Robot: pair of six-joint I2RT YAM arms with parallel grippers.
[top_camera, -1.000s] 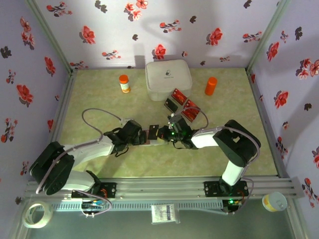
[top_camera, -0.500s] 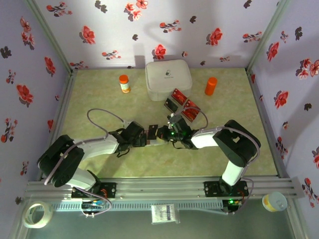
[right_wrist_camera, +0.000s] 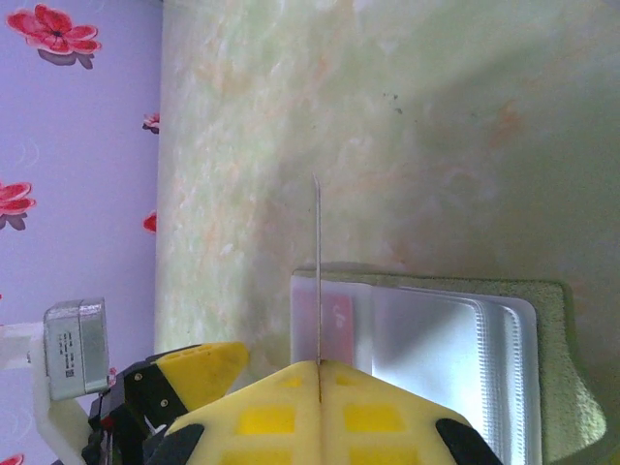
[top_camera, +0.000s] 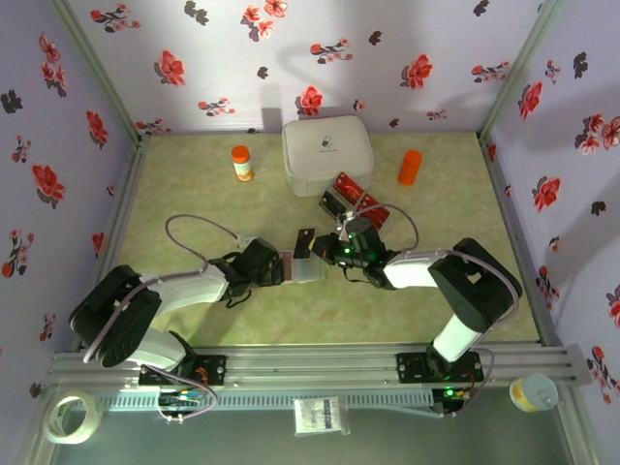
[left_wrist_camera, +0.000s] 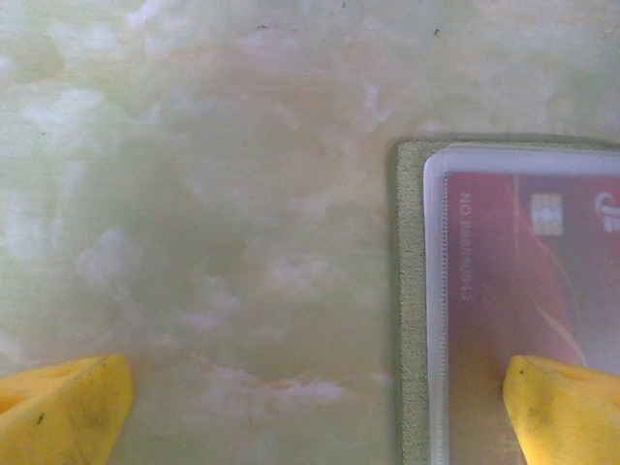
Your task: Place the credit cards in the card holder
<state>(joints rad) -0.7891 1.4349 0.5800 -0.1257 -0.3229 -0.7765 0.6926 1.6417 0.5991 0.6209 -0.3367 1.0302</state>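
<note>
At frame centre, the right gripper pinches a dark card edge-on above the holder, aligned for a sleeve; the left gripper, spread, straddles the holder's edge, likely steadying it.

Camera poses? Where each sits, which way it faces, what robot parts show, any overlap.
Top external: fixed above and behind the bases, looking down on the pale green marbled table; left arm and right arm both show.
Left wrist: faces straight down at the table and a corner of the olive-green folding card holder; the open left gripper shows yellow fingertips at the bottom corners.
Right wrist: looks along the right gripper, shut on a thin dark card seen edge-on, above the holder.
Shared: all three see the holder.
</note>
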